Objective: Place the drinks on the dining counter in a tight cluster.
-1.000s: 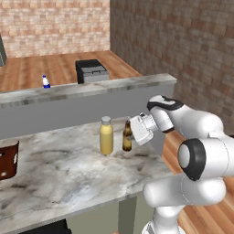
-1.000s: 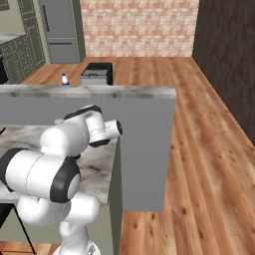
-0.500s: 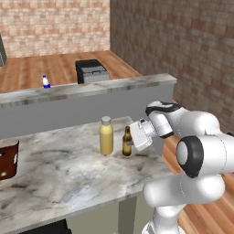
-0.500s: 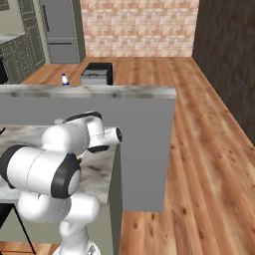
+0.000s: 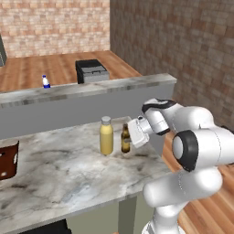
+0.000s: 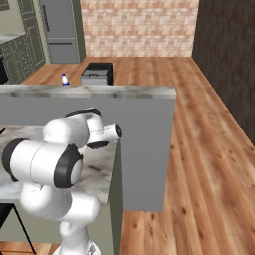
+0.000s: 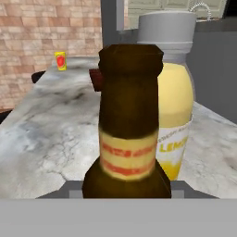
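Note:
My gripper is shut on the slim dark brown bottle, held upright with its base at the dining counter. The tall yellow bottle with a pale cap stands just left of it, a narrow gap between them. In the hand view the brown bottle is centred close up, with the yellow bottle right behind it. The small blue-and-white bottle stands far off beyond the raised ledge, also seen as the blue-and-white bottle from the right.
A dark brown basket-like object sits at the counter's left edge. A grey-black box stands on the wooden floor beyond the ledge. A small yellow object shows far off in the hand view. The counter's right edge lies just under my arm.
The gripper has carried the brown bottle slightly down and left, closer to the yellow bottle. The other bottles have not moved.

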